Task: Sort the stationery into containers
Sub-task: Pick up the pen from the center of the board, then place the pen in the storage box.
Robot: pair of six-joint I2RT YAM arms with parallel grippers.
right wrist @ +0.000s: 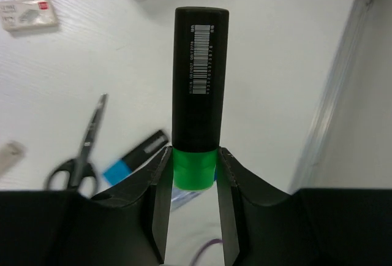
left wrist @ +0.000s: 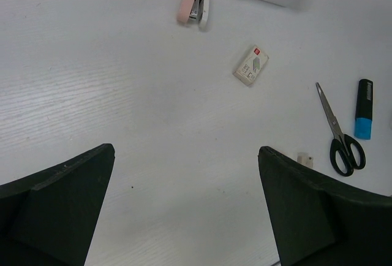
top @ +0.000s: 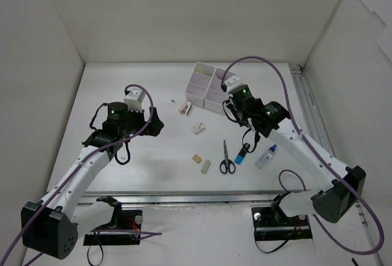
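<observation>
The right jaws are clamped on the green end of the green highlighter, one jaw on each side. The black barrel projects straight out beyond them, and it appears raised clear of the desk. The grip covers only that short green section, so the long unsupported barrel can pivot or slide out if the wrist tilts or moves sharply. If the green section is a cap, it may also pull off. In the top view the right wrist hangs just beside the containers, a block of six white bins at the far middle of the desk. Their walls look thin, so a barrel tip that strikes a rim can shove the block or lever the highlighter loose. The left jaws are wide apart and empty above bare desk. Scissors, a blue highlighter, a glue bottle, a wrapped eraser, a tan eraser and a pink stapler lie unsorted on the desk.
</observation>
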